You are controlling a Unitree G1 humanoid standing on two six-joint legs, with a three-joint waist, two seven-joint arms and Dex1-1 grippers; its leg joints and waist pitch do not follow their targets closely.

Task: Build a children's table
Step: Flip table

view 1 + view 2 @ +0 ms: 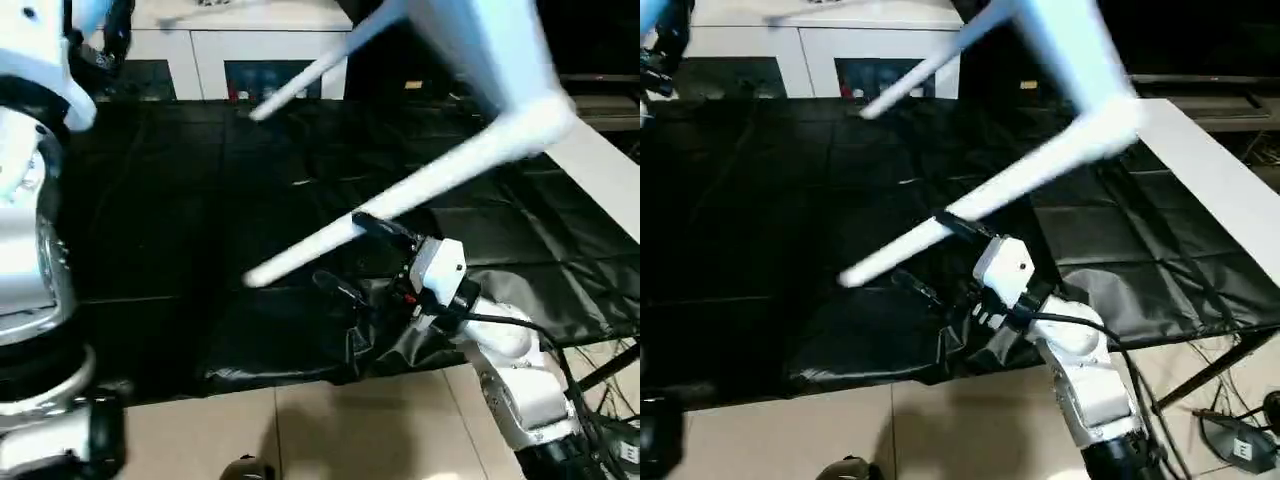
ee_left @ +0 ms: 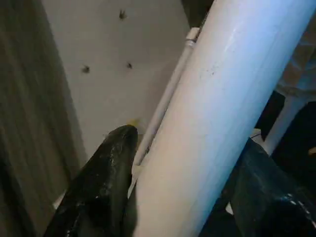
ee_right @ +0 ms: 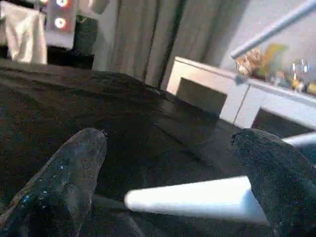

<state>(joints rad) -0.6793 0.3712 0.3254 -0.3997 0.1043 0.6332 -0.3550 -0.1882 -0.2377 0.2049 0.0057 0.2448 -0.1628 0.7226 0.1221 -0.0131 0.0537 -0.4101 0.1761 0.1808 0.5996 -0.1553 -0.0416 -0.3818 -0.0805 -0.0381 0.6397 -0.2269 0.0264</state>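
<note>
While pinching one leg (image 2: 222,98) in left claw (image 2: 192,148), with right claw (image 3: 173,143) spread around lower leg (image 3: 197,197) tip: risks raised tabletop (image 1: 480,40) swinging, slipping, striking counter (image 1: 180,200).

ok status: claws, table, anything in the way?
Left claw clamped on a table leg. Right claw open under another leg, not gripping. Table airborne. Nothing blocking.

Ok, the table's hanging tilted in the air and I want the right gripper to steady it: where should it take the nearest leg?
Probably on the slim round shaft of the nearest leg, a little up from its free tip. The right gripper is open around that stretch, so close across the leg from the near side. Right at the tip, the taper could let the grip slip off.
</note>
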